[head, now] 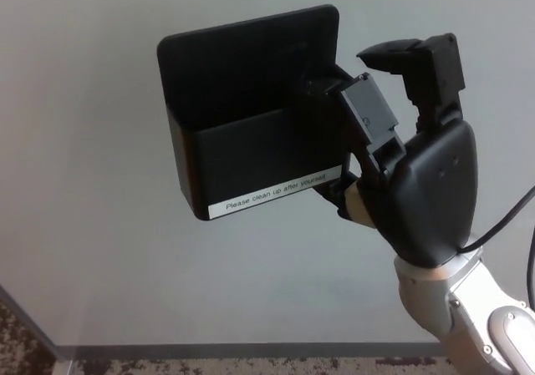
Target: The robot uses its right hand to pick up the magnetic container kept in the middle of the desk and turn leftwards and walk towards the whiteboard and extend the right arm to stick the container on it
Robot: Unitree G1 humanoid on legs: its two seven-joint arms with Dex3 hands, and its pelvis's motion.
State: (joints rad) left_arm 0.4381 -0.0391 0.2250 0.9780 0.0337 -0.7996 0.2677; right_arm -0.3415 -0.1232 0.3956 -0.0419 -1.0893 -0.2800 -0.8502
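Head view: right hand (418,183) clamps the black rectangular plastic magnetic container (251,116) by its right end, tall back plate facing the pale grey whiteboard (84,183), ready to stick; contact unclear.

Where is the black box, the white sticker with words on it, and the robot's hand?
black box (251,66), head view, on its tall back panel.
white sticker (276,193), head view, middle of the label strip along the box's lower front edge.
right hand (426,195), head view, on the black back of the hand.
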